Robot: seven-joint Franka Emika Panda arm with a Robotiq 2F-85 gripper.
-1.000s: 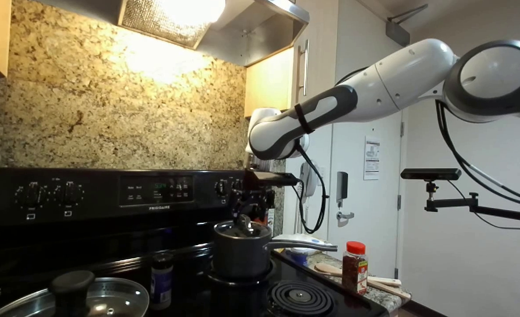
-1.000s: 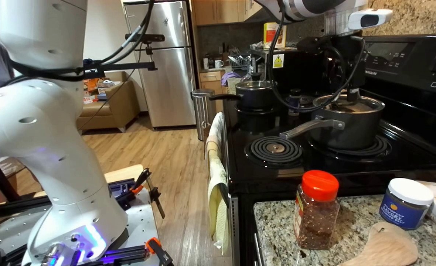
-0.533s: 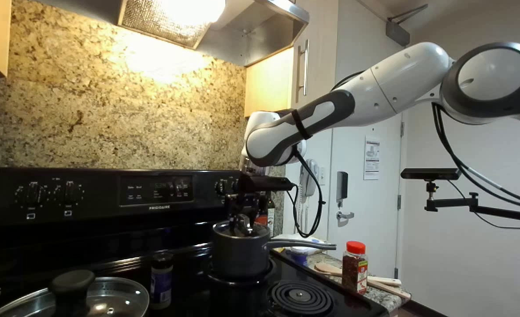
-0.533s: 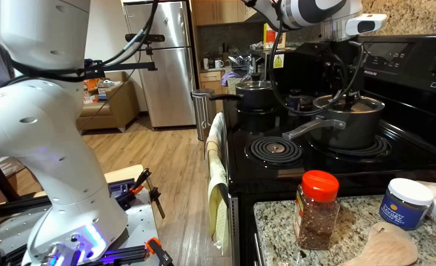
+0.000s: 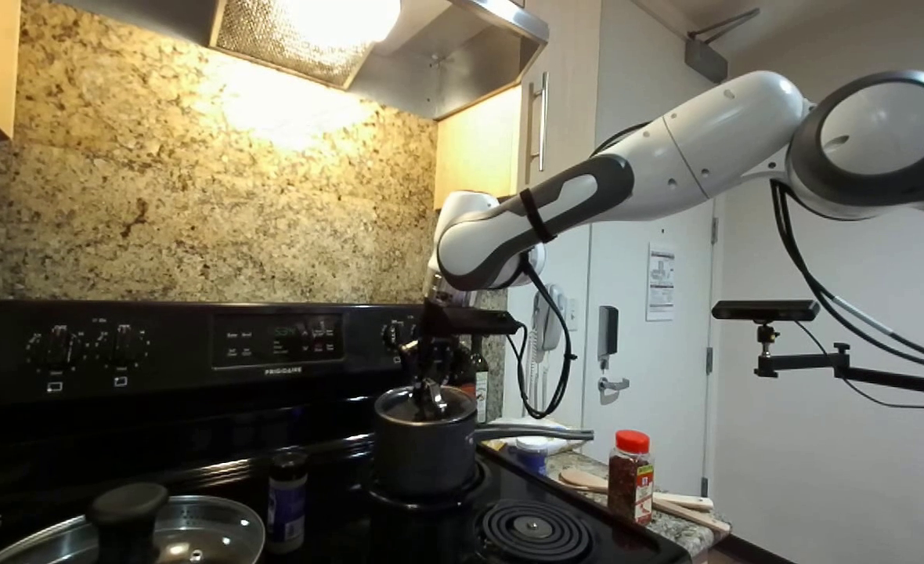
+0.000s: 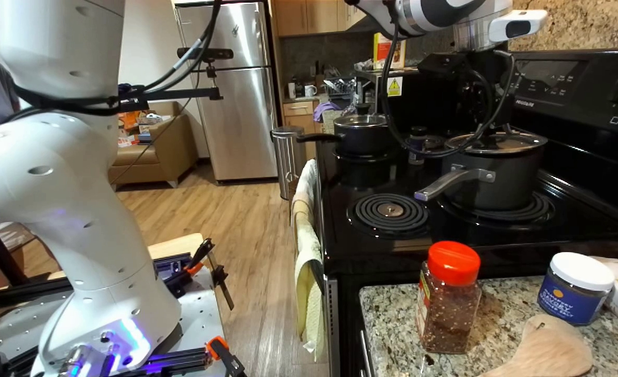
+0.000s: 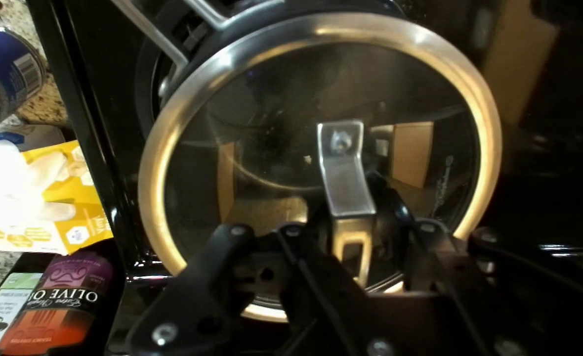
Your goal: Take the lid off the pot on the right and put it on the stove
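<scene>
Glass lid (image 7: 281, 148) pinched by its metal handle (image 7: 347, 183)

That handle is clasped between the fingertips of the gripper (image 7: 353, 210), its jaws pressed close on both sides with little more than the strap's width between them; parts of the fingers are blurred in the wrist view. The lid is seen over the mouth of the dark grey pot (image 5: 424, 456) in both exterior views; whether its rim is seated all the way round cannot be told. The pot is stood upright on a rear burner (image 6: 542, 208) of the black stove (image 6: 597, 229), its long side handle (image 6: 453, 182) jutted outward. Near it, a front burner (image 6: 391, 210) is shown. A seasoning bottle (image 5: 286, 505) is stood between this pot and a second lidded pot (image 6: 364, 137). On the granite counter (image 6: 393, 319) alongside, a red-capped jar (image 6: 449, 303), a white-capped blue jar (image 6: 576, 290) and a wooden utensil (image 6: 555, 348) are placed.
</scene>
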